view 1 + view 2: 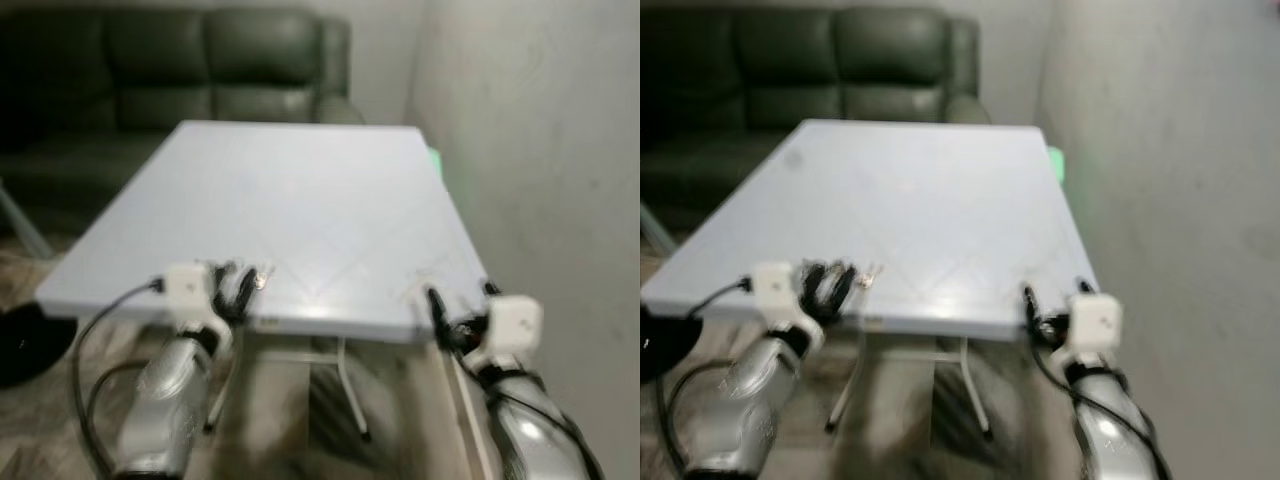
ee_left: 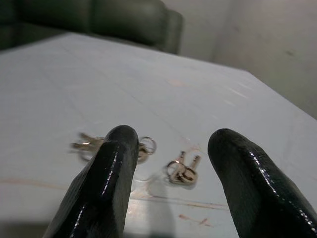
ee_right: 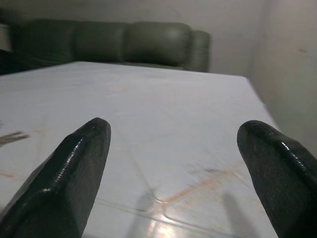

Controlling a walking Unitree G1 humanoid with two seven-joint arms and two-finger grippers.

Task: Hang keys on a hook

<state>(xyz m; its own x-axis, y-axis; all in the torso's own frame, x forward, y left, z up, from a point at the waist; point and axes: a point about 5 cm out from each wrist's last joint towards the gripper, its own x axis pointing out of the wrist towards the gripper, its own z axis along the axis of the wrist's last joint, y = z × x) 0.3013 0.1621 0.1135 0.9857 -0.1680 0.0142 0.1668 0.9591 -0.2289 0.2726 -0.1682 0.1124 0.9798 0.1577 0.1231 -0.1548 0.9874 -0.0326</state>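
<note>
A bunch of small metal keys (image 2: pixel 182 171) on rings lies on the white table (image 1: pixel 300 190) near its front edge, with more keys (image 2: pixel 89 145) partly behind one finger. My left gripper (image 1: pixel 235 288) hovers just in front of the keys (image 1: pixel 262 279), open, nothing between its black fingers (image 2: pixel 106 183). My right gripper (image 1: pixel 458 312) stands open at the table's front right corner, fingers (image 3: pixel 74 173) wide apart over bare tabletop.
A dark green sofa (image 1: pixel 180 70) stands behind the table. A pale wall (image 1: pixel 540 150) runs close along the right side. A dark round object (image 1: pixel 25 345) lies on the floor at the left. The table's metal legs (image 1: pixel 345 390) show below its edge.
</note>
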